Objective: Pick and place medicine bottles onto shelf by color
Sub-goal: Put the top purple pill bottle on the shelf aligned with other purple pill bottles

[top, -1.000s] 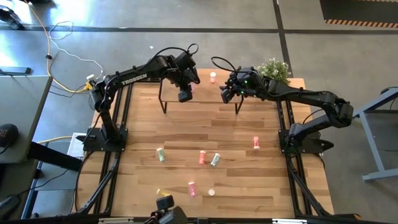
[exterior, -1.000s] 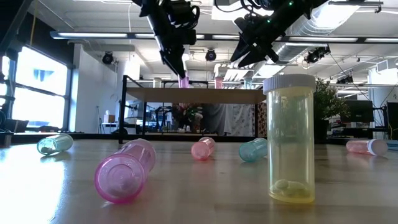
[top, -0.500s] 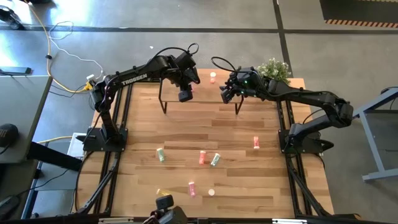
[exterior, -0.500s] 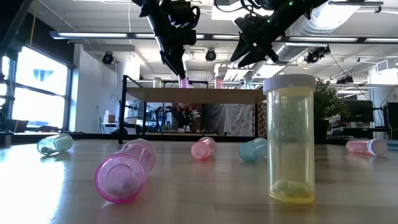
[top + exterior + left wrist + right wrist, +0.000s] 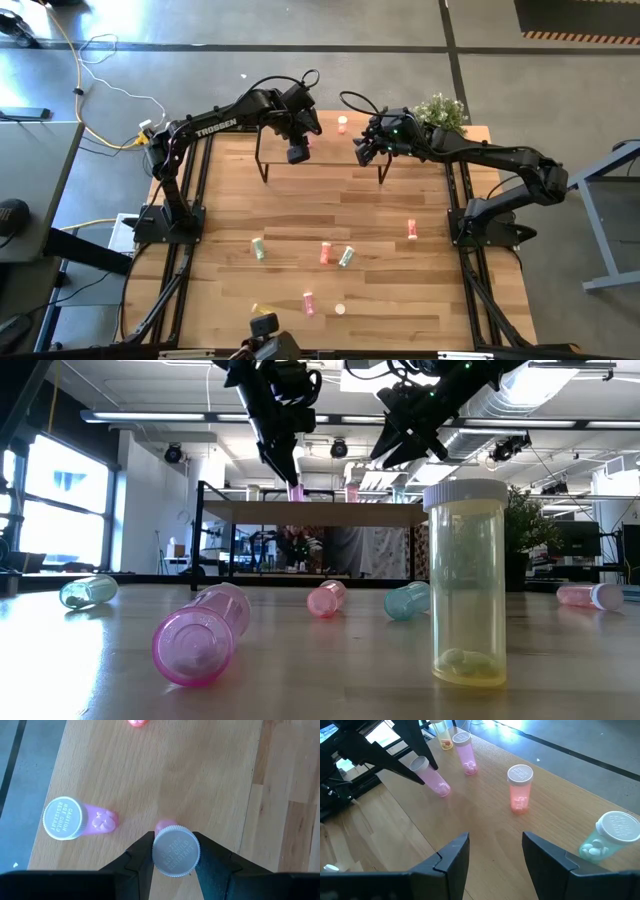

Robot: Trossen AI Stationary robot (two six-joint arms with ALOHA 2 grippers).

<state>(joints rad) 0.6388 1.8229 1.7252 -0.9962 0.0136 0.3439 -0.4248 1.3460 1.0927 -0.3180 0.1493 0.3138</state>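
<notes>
**Pink bottle gripped above the shelf**

The left pincer (image 5: 172,865) clamps a pink medicine bottle (image 5: 175,851) by its white cap, over the shelf (image 5: 325,150), seemingly touching the board. A second pink bottle (image 5: 75,818) stands just beside. The right pincer (image 5: 492,855) hovers released nearby.

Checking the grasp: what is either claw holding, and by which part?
The left claw grips a pink bottle by its white cap; the right claw holds nothing.
</notes>
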